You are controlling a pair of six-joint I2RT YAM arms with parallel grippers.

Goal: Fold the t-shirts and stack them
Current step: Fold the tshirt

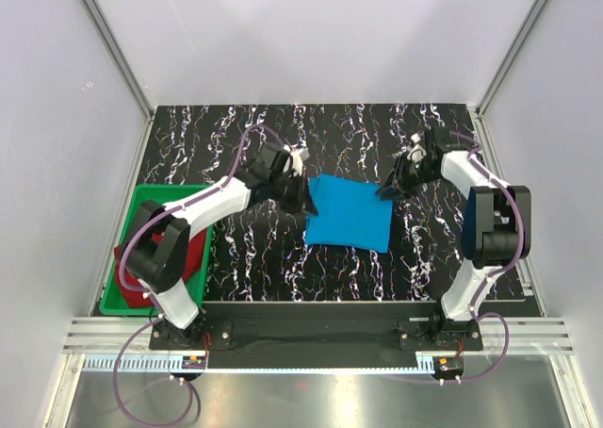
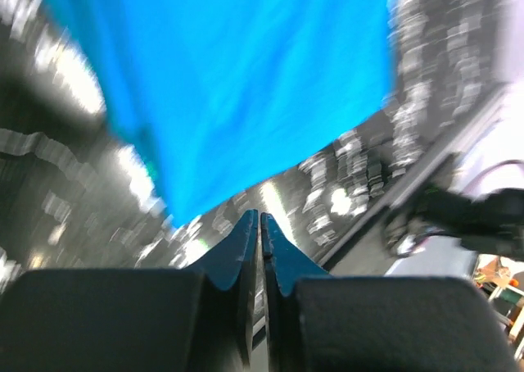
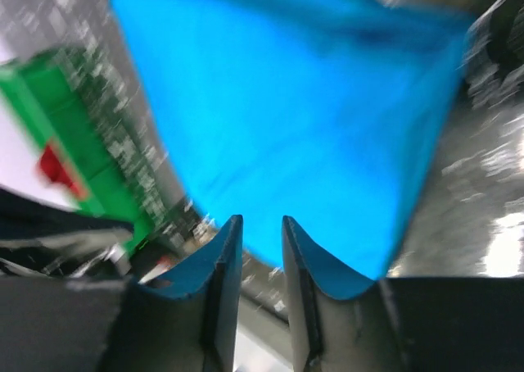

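The blue t-shirt, folded to a compact rectangle, is laid flat at the centre of the table. The left gripper is closed on nothing at the shirt's left edge. The right gripper is parted and empty at its far right corner. The red t-shirt is seen bundled in the green bin at the near left corner. Its folding and stacking are judged outstanding.

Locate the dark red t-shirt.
The dark red t-shirt lies in the green bin on the left of the top view, partly under the left arm.
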